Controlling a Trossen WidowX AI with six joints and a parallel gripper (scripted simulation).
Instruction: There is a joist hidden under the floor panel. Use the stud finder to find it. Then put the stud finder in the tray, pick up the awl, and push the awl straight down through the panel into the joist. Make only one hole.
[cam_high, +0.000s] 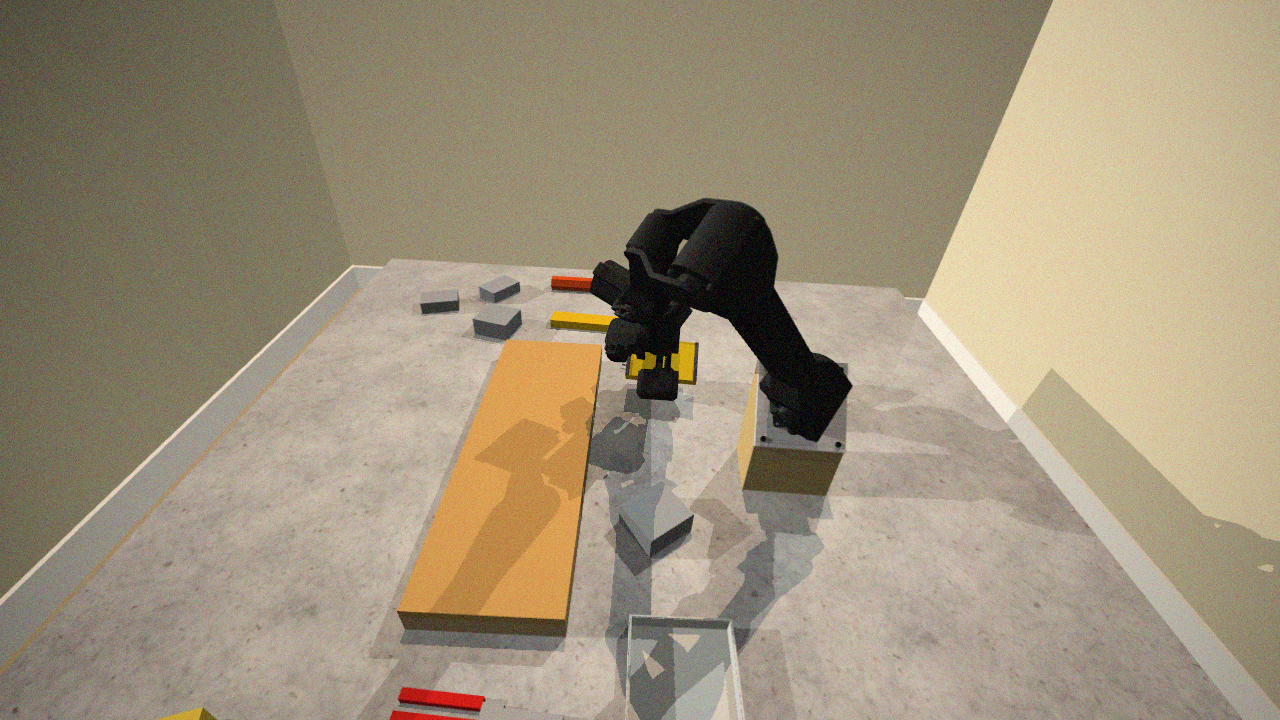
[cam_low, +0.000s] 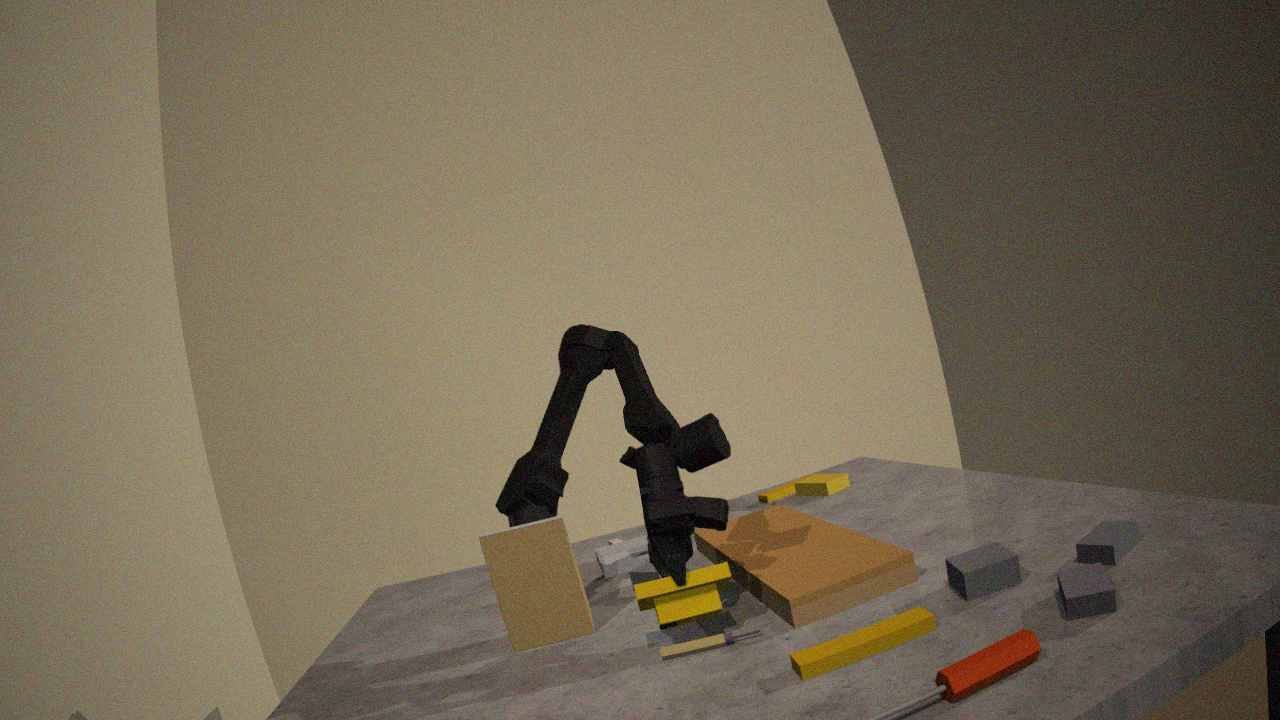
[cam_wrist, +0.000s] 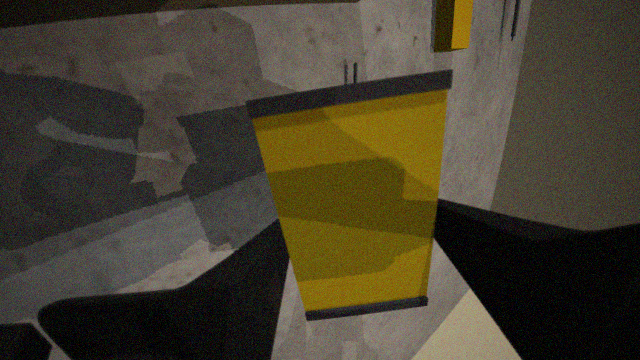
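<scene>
My gripper (cam_high: 662, 368) (cam_low: 680, 578) (cam_wrist: 354, 214) is shut on the yellow stud finder (cam_high: 688, 358) (cam_low: 687, 608) (cam_wrist: 360, 145), which has dark end strips. It holds it a little above the table, between the floor panel and the robot's base. The orange floor panel (cam_high: 546, 367) (cam_low: 850, 564) lies flat; no hole shows in it. The pale tray (cam_high: 680, 619) is at the bottom of the top view. An orange-red handled tool (cam_high: 571, 282) (cam_low: 989, 664) and a tan-handled tool (cam_low: 693, 646) lie on the table; I cannot tell which is the awl. The joist is hidden.
A yellow bar (cam_high: 580, 321) (cam_low: 863, 642) (cam_wrist: 460, 25) lies beyond the panel's far end. Grey blocks (cam_high: 497, 321) (cam_low: 982, 570) lie near it, and another grey block (cam_high: 656, 519) is between panel and tray. A red tool (cam_high: 441, 698) is at the near edge of view.
</scene>
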